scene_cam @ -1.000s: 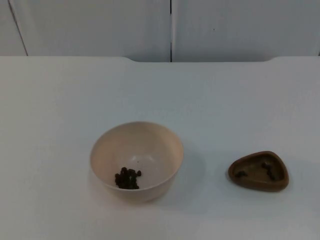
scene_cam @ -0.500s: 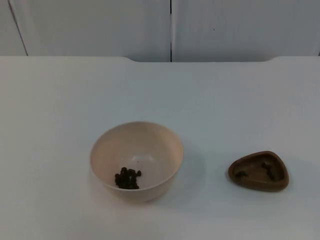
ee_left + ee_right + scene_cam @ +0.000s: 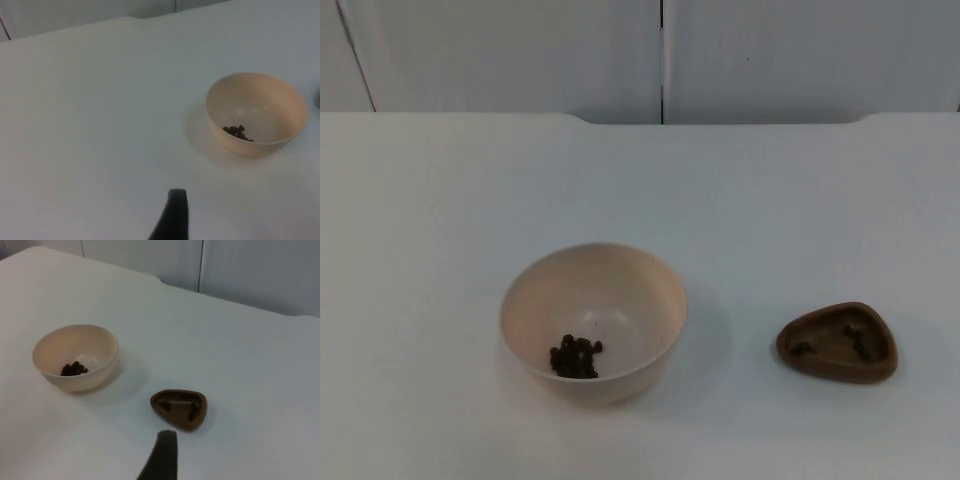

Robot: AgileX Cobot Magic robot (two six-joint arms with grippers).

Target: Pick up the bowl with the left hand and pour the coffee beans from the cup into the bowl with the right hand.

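Observation:
A beige bowl (image 3: 592, 320) stands upright on the white table, left of centre near the front, with a small heap of dark coffee beans (image 3: 574, 357) in its bottom. To its right rests a low brown three-cornered cup (image 3: 838, 343) holding a few beans. The left wrist view takes in the bowl (image 3: 256, 114) and its beans (image 3: 237, 133); the left gripper (image 3: 172, 215) waits well short of it. My right gripper (image 3: 162, 457) is moving high above the table, well short of the cup (image 3: 179, 409), with the bowl (image 3: 75, 356) off to one side.
The grey partition wall (image 3: 660, 55) closes the table's far edge. Bare white table top (image 3: 650, 190) stretches between the wall and the two vessels.

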